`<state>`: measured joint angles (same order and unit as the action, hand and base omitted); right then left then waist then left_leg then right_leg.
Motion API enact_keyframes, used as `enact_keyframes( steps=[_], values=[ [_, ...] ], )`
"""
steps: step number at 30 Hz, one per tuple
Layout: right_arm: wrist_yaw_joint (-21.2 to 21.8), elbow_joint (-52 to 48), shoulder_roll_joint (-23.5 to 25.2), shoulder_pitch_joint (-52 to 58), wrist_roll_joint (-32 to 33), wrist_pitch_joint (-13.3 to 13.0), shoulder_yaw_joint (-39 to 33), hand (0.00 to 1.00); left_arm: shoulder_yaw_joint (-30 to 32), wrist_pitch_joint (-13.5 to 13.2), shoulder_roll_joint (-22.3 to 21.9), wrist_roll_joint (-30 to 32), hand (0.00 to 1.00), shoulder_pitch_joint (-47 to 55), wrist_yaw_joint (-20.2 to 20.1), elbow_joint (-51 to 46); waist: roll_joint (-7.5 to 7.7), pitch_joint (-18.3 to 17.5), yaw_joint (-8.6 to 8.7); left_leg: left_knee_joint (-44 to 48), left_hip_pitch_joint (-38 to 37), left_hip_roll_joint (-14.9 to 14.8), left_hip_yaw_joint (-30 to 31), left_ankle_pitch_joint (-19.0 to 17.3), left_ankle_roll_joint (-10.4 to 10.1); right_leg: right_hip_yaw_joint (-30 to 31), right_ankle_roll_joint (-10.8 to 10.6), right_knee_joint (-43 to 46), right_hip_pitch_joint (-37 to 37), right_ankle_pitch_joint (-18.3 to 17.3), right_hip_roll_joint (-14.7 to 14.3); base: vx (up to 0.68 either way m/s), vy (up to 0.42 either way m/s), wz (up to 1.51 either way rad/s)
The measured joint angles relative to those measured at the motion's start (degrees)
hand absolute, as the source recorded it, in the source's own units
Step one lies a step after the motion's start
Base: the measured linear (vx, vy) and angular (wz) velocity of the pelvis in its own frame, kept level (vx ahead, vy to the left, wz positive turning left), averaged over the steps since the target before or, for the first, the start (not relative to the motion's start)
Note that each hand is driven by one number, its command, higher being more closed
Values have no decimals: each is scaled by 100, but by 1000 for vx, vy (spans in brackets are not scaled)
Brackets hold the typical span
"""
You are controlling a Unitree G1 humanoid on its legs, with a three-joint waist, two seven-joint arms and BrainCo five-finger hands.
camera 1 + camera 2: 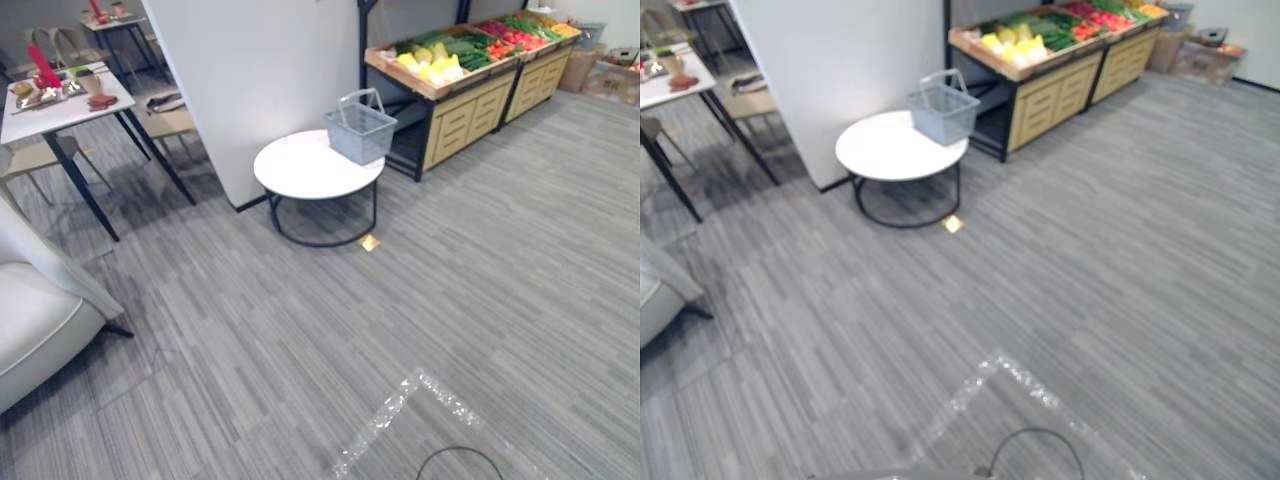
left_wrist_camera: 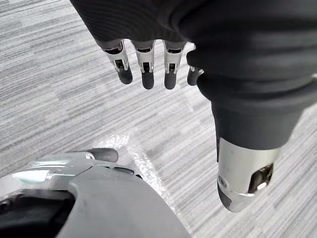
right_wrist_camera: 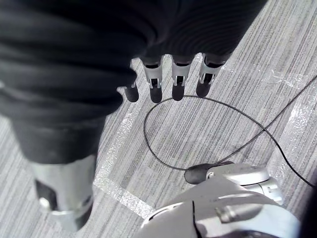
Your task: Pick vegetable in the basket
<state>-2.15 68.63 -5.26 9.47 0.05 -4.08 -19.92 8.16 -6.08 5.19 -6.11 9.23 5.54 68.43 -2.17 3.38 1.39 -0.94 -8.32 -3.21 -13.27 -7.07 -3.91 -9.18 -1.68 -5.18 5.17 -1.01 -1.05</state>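
Left eye view: shows the vegetables (image 1: 432,64) heaped on the sloped top of the wooden produce stand (image 1: 470,105) at the far right of the carpet (image 1: 400,330), tilted forward, probably to face the stock toward a picker. Puts the grey wire basket (image 1: 360,130) at the far right edge of the round white tabletop (image 1: 300,172), handle upright, just beside the stand's near end, likely to keep the carry short. Seems empty, though too small to be sure. Finds the left hand (image 2: 147,69) and the right hand (image 3: 161,82) in the wrist views hanging over bare carpet, fingers straight and relaxed, thumbs apart, holding nothing, well apart from stand and basket. Suggests walking closer first, with no picking yet begun.
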Motion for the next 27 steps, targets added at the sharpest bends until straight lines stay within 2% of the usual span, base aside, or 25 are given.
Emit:
enact_keyframes(
  steps=[1, 2, 5, 6, 7, 11, 12, 14, 17, 19, 20, 21, 23, 27],
  values=[
    [-2, 6, 1, -16, -1, 0, 0, 0, 23, 0, -4, 1, 0, 4, 6, 4, 78, 55, -1, -4, -29, -4, -6, -11, -18, -17, 0, -6, 27, 0, -3, 36, -10, 0],
    [-2, 13, 6, -47, -1, 0, -1, 0, 23, -1, 1, 2, 0, 0, 17, 4, 23, 37, 1, -4, -41, -4, -9, -12, -19, -35, -9, -14, 40, 5, -3, 45, -13, 0],
    [-1, 27, 7, -93, -1, -4, -9, 0, 24, -4, 4, 4, 0, -49, 38, 3, 41, 116, -2, -61, -103, -1, -5, -11, -20, -78, -46, -77, 114, 28, -6, 20, -16, 4],
    [-1, 26, 7, -101, -1, -6, -9, 0, 24, -5, 4, 4, 0, -51, 40, 3, 93, 148, -1, -82, -103, -2, -5, -10, -20, -102, -47, -77, 109, 28, -9, -7, -23, 7],
    [-1, 30, 11, -125, -2, -6, -10, 0, 24, -7, 8, 4, 0, -64, 37, -3, 39, 135, -1, -87, -108, -3, -6, -9, -22, -130, -48, -76, 110, 29, -10, -18, -18, 5],
    [10, 30, 15, -184, -8, -6, -26, 0, 22, -46, 13, -5, 0, -68, 30, -8, 95, 186, -2, -90, -106, -6, -6, -9, -22, -146, -50, -76, 109, 27, -11, -8, -7, 0],
    [15, 30, 22, -210, -17, -6, -48, 0, 21, -84, 13, -35, 0, -72, 20, -14, 45, 184, -2, -90, -112, -7, -6, -4, -29, -149, -50, -76, 117, 27, -11, -49, -36, 1],
    [21, 29, 24, -226, -13, -10, -49, 0, 19, -98, 11, -44, 0, -98, -17, -18, 110, 232, -4, -96, -100, -8, -5, 12, -52, -151, -51, -76, 107, 27, -10, -59, -39, 2],
    [28, 28, 27, -244, -4, -16, -47, 0, 23, -103, 15, -47, 0, -107, -34, -21, 81, 242, -6, -97, -96, -23, -7, 21, -63, -158, -51, -77, 101, 27, -21, -53, -40, -1],
    [31, 28, 26, -244, 0, -19, -48, 0, 34, -103, 15, -46, 0, -107, -35, -21, 134, 274, -6, -97, -95, -34, -8, 21, -63, -171, -50, -78, 100, 26, -30, -52, -41, -2],
    [37, 27, 26, -245, 2, -22, -49, 0, 63, -103, 8, -47, 0, -109, -39, -20, 70, 246, -5, -97, -95, -40, -8, 23, -62, -189, -49, -78, 100, 26, -34, -56, -39, -3],
    [59, 26, 24, -245, 4, -27, -49, 0, 85, -103, 3, -47, 0, -108, -35, -20, 142, 289, -5, -100, -89, -42, -9, 24, -59, -205, -49, -79, 95, 26, -34, -53, -37, -4],
    [95, 25, 23, -244, 12, -37, -49, 0, 97, -104, 0, -45, 0, -108, -19, -21, 103, 269, -4, -100, -86, -42, -11, 29, -52, -225, -48, -81, 96, 26, -34, -44, -29, -3],
    [138, 22, 24, -239, 27, -46, -48, 0, 131, -129, -9, -21, 0, -107, 75, -22, 148, 292, -3, -118, -83, -39, -7, 44, -28, -296, -48, -82, 96, 26, -27, -19, -11, 0]
  ],
)
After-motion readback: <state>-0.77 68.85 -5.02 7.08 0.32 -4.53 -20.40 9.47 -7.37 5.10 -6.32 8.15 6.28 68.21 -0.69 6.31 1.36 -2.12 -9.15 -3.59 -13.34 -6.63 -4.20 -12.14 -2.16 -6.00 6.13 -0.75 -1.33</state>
